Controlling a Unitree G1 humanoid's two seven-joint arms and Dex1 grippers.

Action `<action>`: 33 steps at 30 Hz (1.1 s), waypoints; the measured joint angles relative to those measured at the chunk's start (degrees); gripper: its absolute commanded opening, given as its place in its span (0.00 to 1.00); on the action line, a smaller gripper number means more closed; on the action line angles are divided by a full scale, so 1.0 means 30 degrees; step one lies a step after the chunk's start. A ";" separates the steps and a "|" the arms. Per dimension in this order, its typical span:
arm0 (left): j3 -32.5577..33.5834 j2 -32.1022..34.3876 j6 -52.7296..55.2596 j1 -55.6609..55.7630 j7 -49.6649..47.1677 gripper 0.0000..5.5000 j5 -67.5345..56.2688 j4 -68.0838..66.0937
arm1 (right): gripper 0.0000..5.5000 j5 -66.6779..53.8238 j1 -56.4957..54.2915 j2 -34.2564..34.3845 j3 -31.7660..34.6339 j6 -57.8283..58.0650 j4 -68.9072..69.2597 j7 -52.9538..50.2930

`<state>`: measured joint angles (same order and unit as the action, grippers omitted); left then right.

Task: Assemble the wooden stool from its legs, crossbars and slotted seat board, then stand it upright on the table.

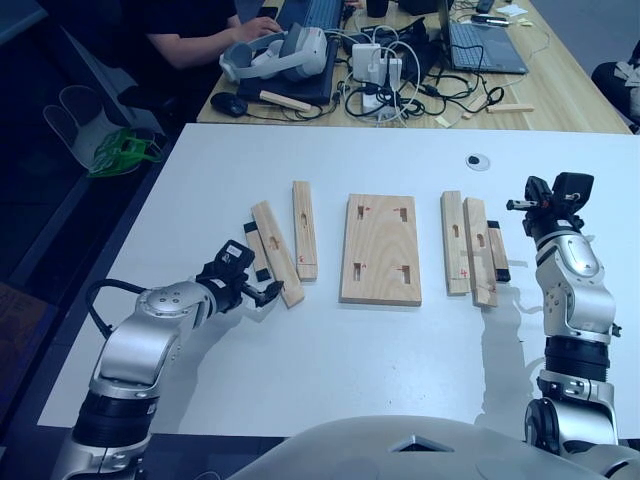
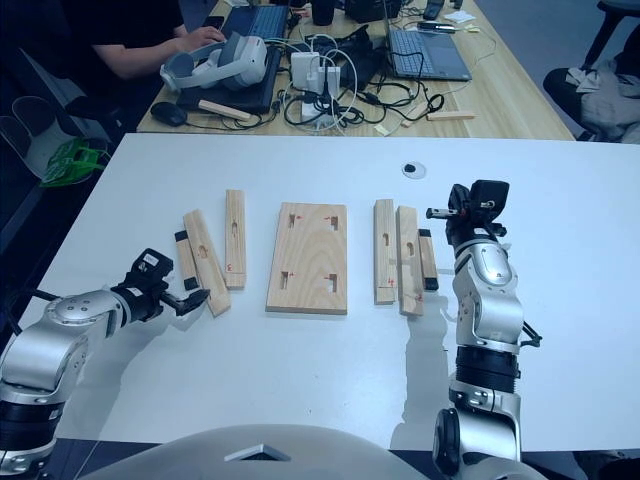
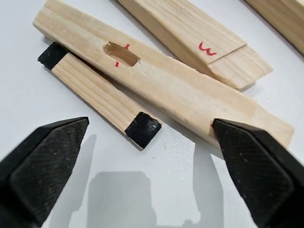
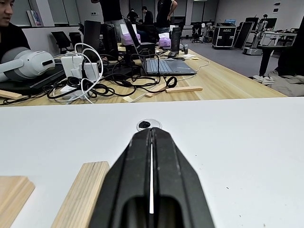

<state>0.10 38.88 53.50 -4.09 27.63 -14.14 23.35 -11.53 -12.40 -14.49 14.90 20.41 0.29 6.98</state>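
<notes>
The slotted seat board (image 1: pixel 380 250) lies flat mid-table. Left of it are two wooden legs (image 1: pixel 304 243), (image 1: pixel 277 252) and a short crossbar (image 3: pixel 99 95) with black ends. My left gripper (image 1: pixel 262 290) is open, low over the table just in front of the crossbar's near black end; the wrist view shows its fingers (image 3: pixel 42 171) to either side of that end, touching nothing. Right of the board lie two more legs (image 1: pixel 454 256), (image 1: pixel 478 250) and a black-tipped crossbar (image 1: pixel 497 250). My right gripper (image 1: pixel 517 203) is shut and empty, raised just behind and right of them.
A round cable grommet (image 1: pixel 478 160) sits in the white table behind the right-hand pieces. Behind the table a wooden desk carries a headset (image 1: pixel 280 55), laptops, tangled cables and loose wooden sticks (image 1: pixel 285 100). The table's left edge runs close to my left arm.
</notes>
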 measured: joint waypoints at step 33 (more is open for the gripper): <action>0.1754 -0.2287 0.1283 0.0179 -0.1796 0.98 -0.0075 -0.1906 | 0.00 -0.0146 0.0226 0.0011 -0.0038 -0.0001 0.0011 -0.0065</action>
<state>5.36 32.02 57.35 -3.55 22.25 -14.37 17.63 -11.97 -11.73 -14.46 14.79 20.41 0.32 6.78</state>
